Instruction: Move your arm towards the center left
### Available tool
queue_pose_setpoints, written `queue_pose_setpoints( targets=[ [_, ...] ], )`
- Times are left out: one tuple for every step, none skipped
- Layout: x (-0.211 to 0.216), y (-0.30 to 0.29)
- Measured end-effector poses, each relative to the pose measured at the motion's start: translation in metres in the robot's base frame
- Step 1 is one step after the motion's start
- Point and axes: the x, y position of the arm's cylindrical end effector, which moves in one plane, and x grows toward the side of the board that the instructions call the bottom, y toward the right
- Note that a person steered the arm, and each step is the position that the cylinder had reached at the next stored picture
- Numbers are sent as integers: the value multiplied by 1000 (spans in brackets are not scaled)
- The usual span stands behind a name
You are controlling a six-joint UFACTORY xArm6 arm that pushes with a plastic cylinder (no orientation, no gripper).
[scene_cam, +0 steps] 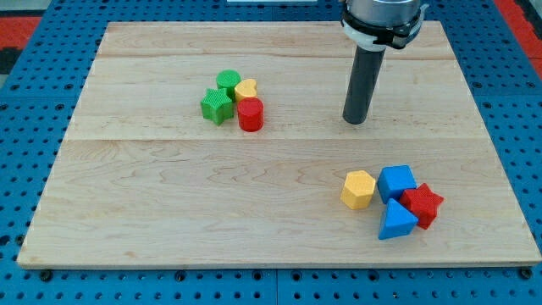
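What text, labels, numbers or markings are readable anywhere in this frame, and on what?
None readable.
Wooden board: plain grain, no print.
Two clusters of coloured blocks, among them the red cylinder and the blue cube: no markings visible.
Rod ending in my tip, to the view's right of the red cylinder: plain dark surface.
Blue pegboard around the board: holes only.
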Motion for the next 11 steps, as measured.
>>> queue_pose_setpoints(
  targets=[
    [0, 0],
    [-6, -1],
    [-6, -1],
    [-10, -2],
    [-10, -3],
    [-10, -6],
    [33, -15],
    [66, -102],
    [70, -171],
    [67, -207],
    [56, -245]
  ],
)
